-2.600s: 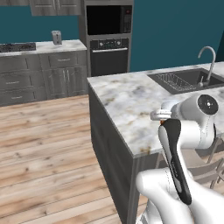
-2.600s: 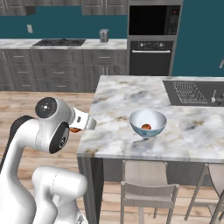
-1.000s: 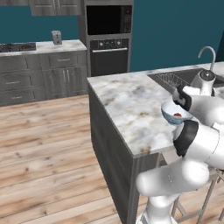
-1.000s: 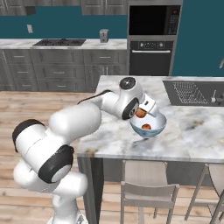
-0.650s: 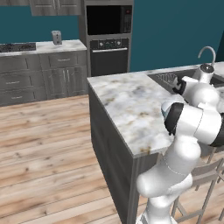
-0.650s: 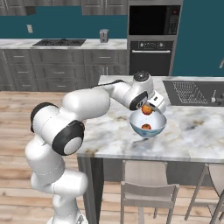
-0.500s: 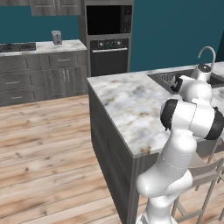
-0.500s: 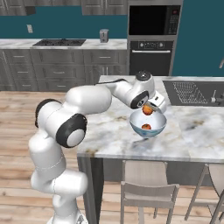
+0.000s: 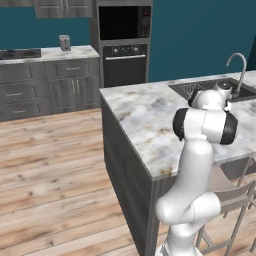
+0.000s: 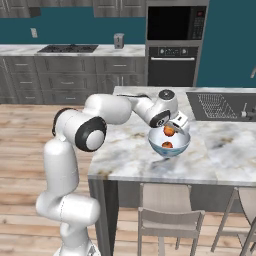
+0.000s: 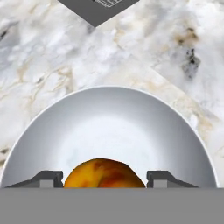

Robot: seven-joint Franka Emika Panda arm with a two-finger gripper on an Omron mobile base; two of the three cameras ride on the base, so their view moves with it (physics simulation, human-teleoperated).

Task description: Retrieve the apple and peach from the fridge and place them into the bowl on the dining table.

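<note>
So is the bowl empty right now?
No. One fruit lies in the bowl; the gripper holds the peach just above it.

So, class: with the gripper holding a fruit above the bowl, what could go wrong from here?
1. The peach hangs above the bowl in the gripper; released from there, it may bounce out onto the dining table.
2. It could land on the apple already inside and knock or bruise it.
</note>
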